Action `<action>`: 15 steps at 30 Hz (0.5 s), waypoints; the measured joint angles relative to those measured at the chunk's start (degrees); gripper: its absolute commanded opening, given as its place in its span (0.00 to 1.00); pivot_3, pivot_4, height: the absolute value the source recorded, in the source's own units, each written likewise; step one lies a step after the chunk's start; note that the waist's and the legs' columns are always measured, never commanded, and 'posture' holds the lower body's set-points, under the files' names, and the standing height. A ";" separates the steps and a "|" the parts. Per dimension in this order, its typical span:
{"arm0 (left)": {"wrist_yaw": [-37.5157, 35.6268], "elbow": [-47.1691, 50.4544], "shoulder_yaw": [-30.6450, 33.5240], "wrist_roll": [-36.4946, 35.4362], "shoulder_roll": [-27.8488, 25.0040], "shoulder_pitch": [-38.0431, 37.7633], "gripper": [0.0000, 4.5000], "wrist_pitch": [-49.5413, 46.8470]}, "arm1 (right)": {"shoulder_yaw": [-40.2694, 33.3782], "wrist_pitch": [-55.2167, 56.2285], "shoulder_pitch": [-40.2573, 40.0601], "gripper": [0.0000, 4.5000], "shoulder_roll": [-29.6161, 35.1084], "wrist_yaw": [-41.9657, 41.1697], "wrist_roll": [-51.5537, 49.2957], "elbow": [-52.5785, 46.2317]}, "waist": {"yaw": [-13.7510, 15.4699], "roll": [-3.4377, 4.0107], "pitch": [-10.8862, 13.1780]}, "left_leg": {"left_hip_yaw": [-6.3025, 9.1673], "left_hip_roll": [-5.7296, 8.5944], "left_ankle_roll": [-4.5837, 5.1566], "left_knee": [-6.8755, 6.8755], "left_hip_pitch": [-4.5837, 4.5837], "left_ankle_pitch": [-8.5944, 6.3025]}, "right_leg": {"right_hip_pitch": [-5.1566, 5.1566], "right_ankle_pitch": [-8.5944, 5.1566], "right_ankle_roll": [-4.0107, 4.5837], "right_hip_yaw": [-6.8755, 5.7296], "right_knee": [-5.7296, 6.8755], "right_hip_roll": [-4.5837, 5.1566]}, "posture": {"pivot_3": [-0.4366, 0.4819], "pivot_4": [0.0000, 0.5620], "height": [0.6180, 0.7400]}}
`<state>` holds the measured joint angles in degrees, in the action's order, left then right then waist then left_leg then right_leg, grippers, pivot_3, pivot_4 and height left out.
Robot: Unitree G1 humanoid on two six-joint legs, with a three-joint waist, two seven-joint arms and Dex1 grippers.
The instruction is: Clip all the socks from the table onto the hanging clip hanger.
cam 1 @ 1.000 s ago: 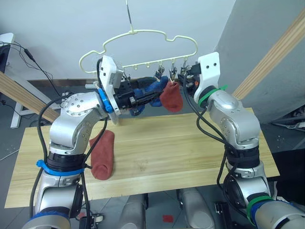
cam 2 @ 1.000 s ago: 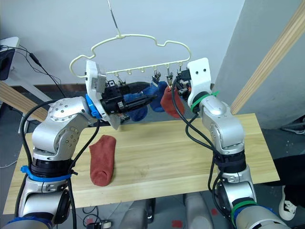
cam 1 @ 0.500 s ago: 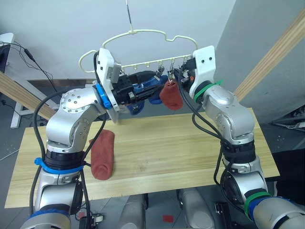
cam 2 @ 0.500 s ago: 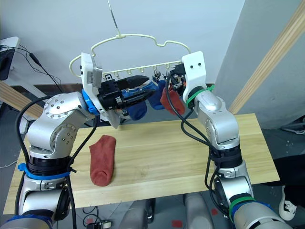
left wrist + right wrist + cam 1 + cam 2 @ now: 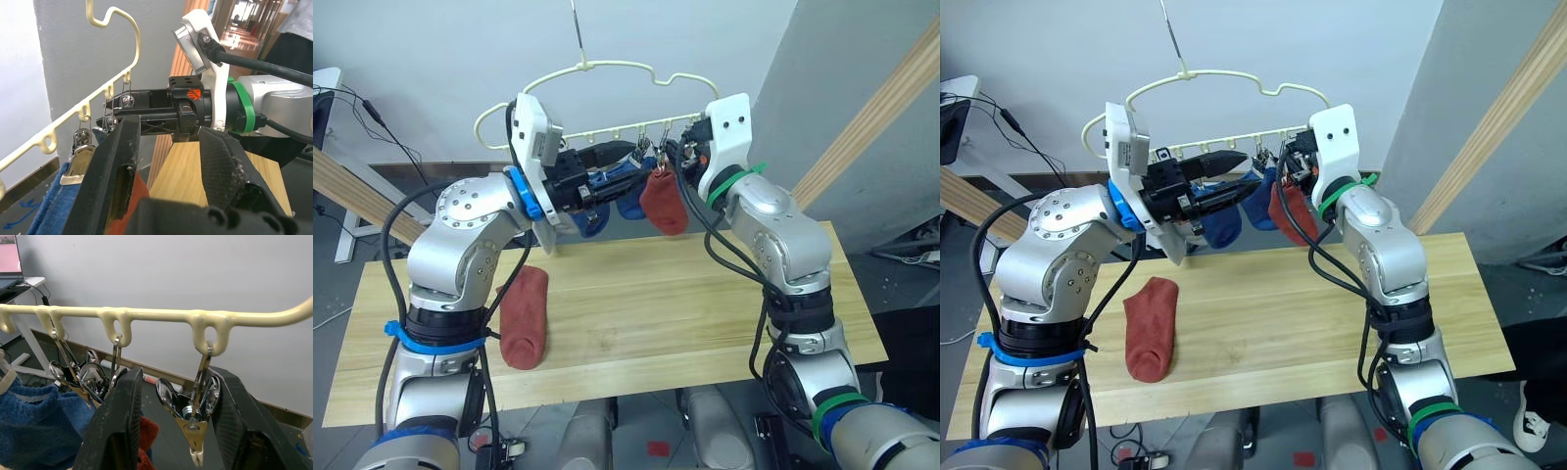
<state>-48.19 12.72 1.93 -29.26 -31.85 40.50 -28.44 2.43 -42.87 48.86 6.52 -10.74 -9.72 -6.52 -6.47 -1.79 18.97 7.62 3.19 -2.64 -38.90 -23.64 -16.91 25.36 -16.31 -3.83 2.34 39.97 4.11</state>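
Light-wood table (image 5: 705, 313): long plank top with visible grain, running left to right under both your arms.

Clip hanger (image 5: 607, 69): pale-yellow wire in a cloud outline, hung by its hook above the far side of the table, a row of small metal clips along its lower bar.

Left gripper (image 5: 1234, 176): raised to the hanger's lower bar and pointing right. Your fingers (image 5: 115, 166) are spread, one above the other, with nothing pinched between them; the blue socks hang just below and behind them.

Right gripper (image 5: 171, 426): raised at the right end of the bar, facing your left gripper. Your fingers (image 5: 120, 431) stand apart, and an empty metal clip (image 5: 193, 406) hangs in the gap between them, touching neither that you can see.

Rust-red sock on table (image 5: 524, 318): lies flat at the near left, lengthwise from far to near, well apart from both grippers.

Rust-red sock on hanger (image 5: 664, 204): hangs toe-down from a clip, just left of your right gripper.

Blue socks (image 5: 1226, 223): hang from clips left of the red one, side by side, partly hidden by your left gripper.
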 measured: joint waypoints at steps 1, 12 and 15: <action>-0.03 0.00 0.00 0.00 0.16 0.00 0.48 0.00 | 0.00 0.00 0.00 0.44 -0.06 -0.08 0.00 0.11 | 0.01 0.00 0.00 | 0.00 0.00 0.00 0.00 0.00 0.00 | 0.00 0.00 0.00 0.00 0.00 0.00 | 0.37 0.62 1.00; -0.17 0.00 0.00 0.01 0.51 0.01 0.48 0.14 | -0.18 0.19 0.00 0.24 -0.33 -0.09 -0.02 0.14 | 0.00 0.00 0.00 | 0.00 0.00 0.00 -0.01 0.00 0.00 | 0.00 0.00 0.00 0.00 0.00 0.00 | 0.37 0.61 1.00; -0.20 0.00 0.00 0.05 0.51 -0.14 0.48 0.27 | -0.68 0.35 0.12 0.08 -0.52 0.07 -0.09 0.14 | 0.00 0.00 0.00 | 0.00 0.00 0.00 -0.01 0.00 0.00 | 0.00 0.00 0.00 0.00 0.00 0.00 | 0.37 0.61 1.00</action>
<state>-48.39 12.72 1.93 -29.21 -31.34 40.36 -28.17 1.75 -42.52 48.99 6.01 -10.68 -9.81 -6.38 -6.47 -1.79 18.97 7.61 3.18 -2.64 -38.91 -23.64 -16.91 25.36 -16.31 -3.83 2.34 39.97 4.11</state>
